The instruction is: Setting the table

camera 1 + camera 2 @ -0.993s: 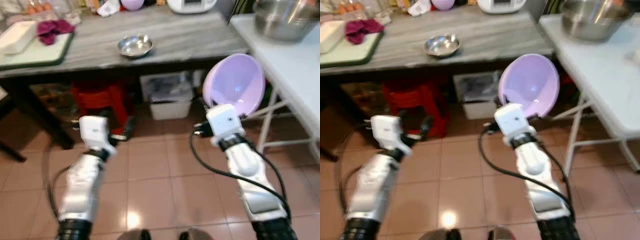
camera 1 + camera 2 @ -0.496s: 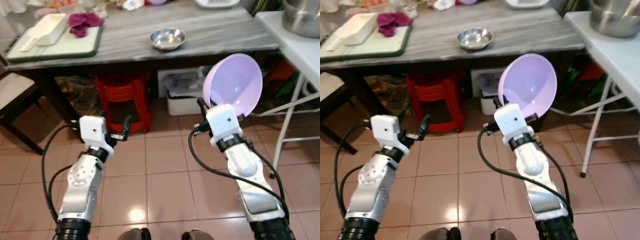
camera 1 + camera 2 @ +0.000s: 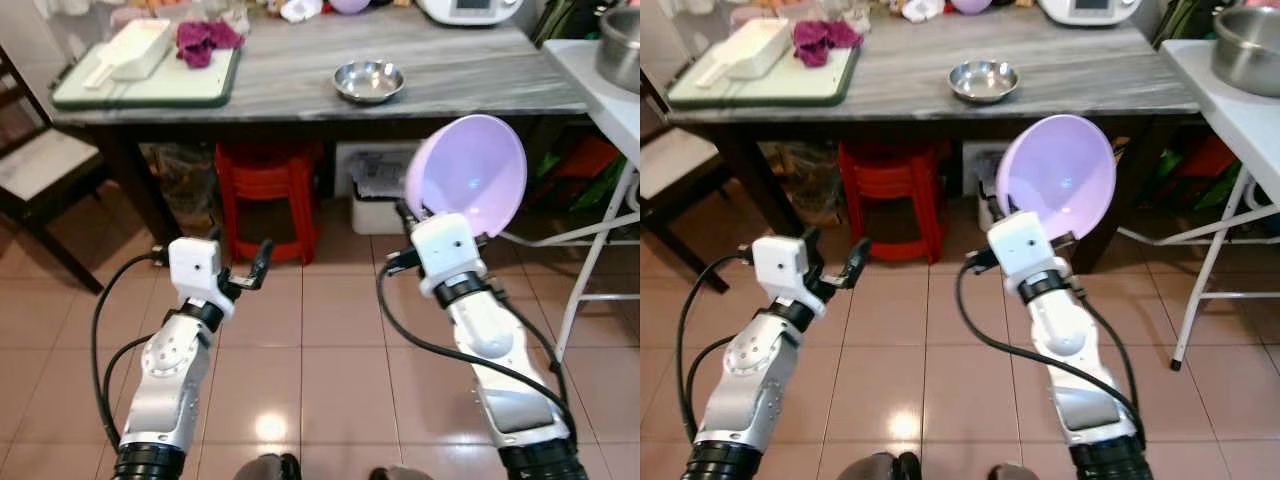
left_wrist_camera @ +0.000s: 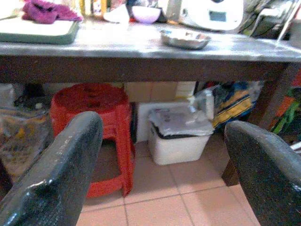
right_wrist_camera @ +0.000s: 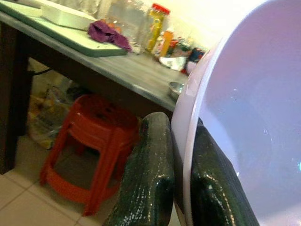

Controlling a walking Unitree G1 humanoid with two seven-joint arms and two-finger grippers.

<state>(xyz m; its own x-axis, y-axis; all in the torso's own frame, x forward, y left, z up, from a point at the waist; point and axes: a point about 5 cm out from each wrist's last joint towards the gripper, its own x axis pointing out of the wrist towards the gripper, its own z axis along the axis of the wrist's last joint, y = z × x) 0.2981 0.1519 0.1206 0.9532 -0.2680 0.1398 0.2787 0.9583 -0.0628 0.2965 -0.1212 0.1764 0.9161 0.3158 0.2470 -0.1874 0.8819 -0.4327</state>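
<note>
My right gripper is shut on the rim of a lilac plastic bowl, held on edge in front of me above the tiled floor; in the right wrist view its fingers pinch the bowl's rim. The left gripper stands open with nothing in it, level with the red stool; its fingers sit wide apart in the left wrist view. Ahead stands a long grey-topped table with a small steel bowl on it.
A green tray with a white container and a purple cloth lies on the table's left. Red stools and a white bin sit under it. A dark chair is left, a white folding table right.
The camera has swung, so the table and stools now sit further right in view and the chair has come into sight. Both arms keep their pose; the bowl stays gripped.
</note>
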